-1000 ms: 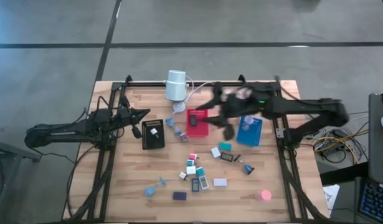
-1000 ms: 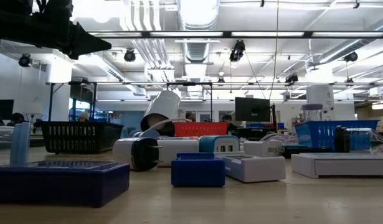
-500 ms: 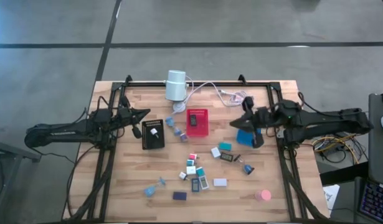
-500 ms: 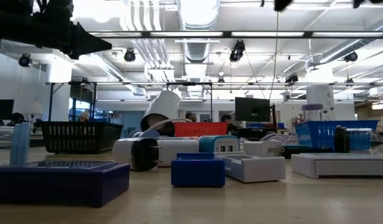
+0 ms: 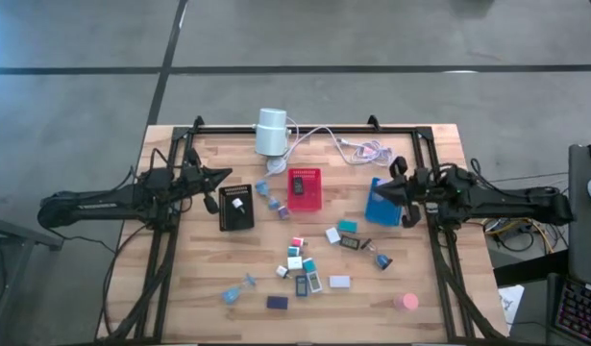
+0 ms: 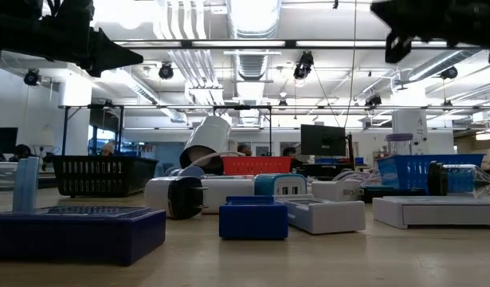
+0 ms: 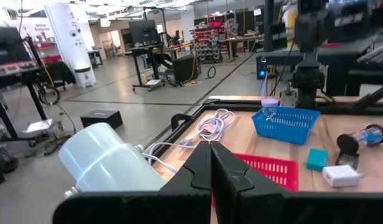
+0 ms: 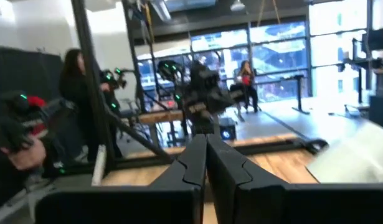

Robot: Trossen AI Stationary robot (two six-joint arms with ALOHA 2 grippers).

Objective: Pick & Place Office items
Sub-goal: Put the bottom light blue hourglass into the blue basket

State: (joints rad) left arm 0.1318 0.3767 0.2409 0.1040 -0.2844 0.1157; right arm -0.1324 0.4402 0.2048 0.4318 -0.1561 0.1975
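The office items (image 5: 309, 261) lie scattered on the wooden table's middle and near part, among them a pink disc (image 5: 405, 302). One white piece (image 5: 237, 203) sits in the black tray and a dark piece (image 5: 299, 180) in the red tray. My left gripper (image 5: 224, 177) hangs shut above the table's left side, beside the black tray, holding nothing; its fingers meet in the left wrist view (image 7: 210, 163). My right gripper (image 5: 381, 190) is shut and empty above the blue tray at the table's right side; its fingers meet in the right wrist view (image 8: 205, 160).
A black tray (image 5: 236, 213), a red tray (image 5: 308, 197) and a blue tray (image 5: 383, 210) stand in a row across the table's middle. A white cylinder (image 5: 271, 131) with a white cable (image 5: 345, 144) lies at the far edge. Black frame rails (image 5: 165, 259) run along both sides.
My right gripper has drawn back from above the red tray toward the table's right edge, sinking as it went, and now hangs over the blue tray. The items and trays lie where they were.
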